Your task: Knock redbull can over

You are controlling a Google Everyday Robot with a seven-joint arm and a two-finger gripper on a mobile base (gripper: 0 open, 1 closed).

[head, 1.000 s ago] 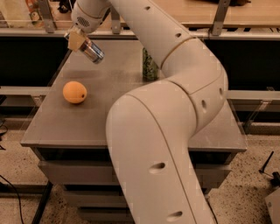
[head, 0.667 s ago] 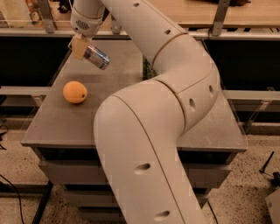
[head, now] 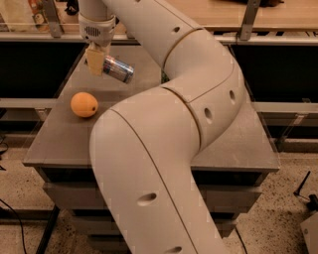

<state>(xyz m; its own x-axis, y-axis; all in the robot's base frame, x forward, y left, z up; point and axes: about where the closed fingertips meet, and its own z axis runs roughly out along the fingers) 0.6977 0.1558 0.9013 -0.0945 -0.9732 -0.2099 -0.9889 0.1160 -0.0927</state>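
Your gripper (head: 96, 62) sat at the table's (head: 59, 144) 11 o'clock corner, with the redbull can (head: 119, 70) tipped sideways right at its 3 o'clock. I couldn't tell how the jaws stood. You needed a slow retreat so the can didn't roll.

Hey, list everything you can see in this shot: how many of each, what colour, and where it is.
redbull can: one, blue and silver, far left part of the table, tipped off upright, right beside the gripper
orange: one, orange, left side of the table, nearer than the can and apart from it
table: one, grey top, middle of the view, standing on a speckled floor
wooden counter: one, light brown, behind the table
arm: one, cream, curving from the bottom edge up across the table
gripper: one, tan, over the table's far left, against the can's left end
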